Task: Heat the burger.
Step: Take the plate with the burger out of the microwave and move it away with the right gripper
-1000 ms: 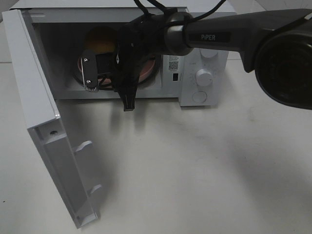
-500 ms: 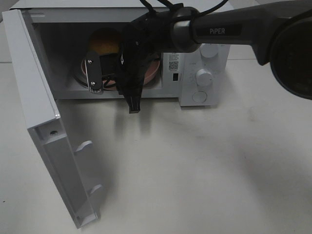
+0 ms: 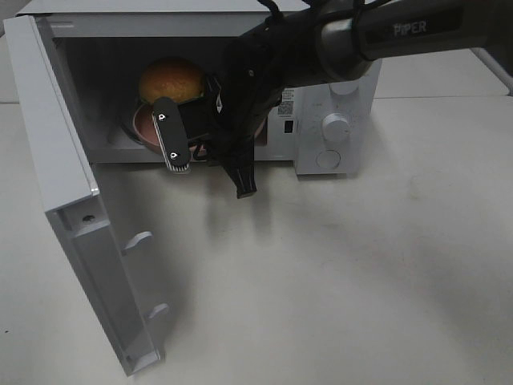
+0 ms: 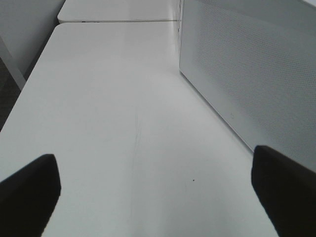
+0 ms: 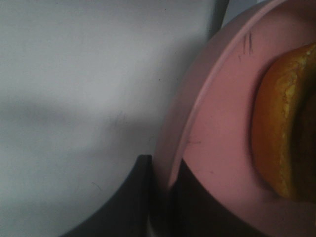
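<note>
Right claw (image 3: 210,156): you grip the pink plate (image 5: 217,128) by its rim, so the burger (image 3: 171,80) rides untouched inside the microwave (image 3: 48,120).
Left claw (image 4: 158,187): spread wide, idle over the desk (image 4: 113,113).

White counter (image 3: 337,273) carrying white microwave (image 3: 337,120) at far edge, its door (image 3: 72,200) swinging open toward left; second counter (image 4: 118,10) adjoining behind.

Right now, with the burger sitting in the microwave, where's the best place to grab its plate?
Probably the pink plate by its front rim, coming in through the open microwave doorway. The burger fills the middle, and only that thin raised edge faces out.
</note>
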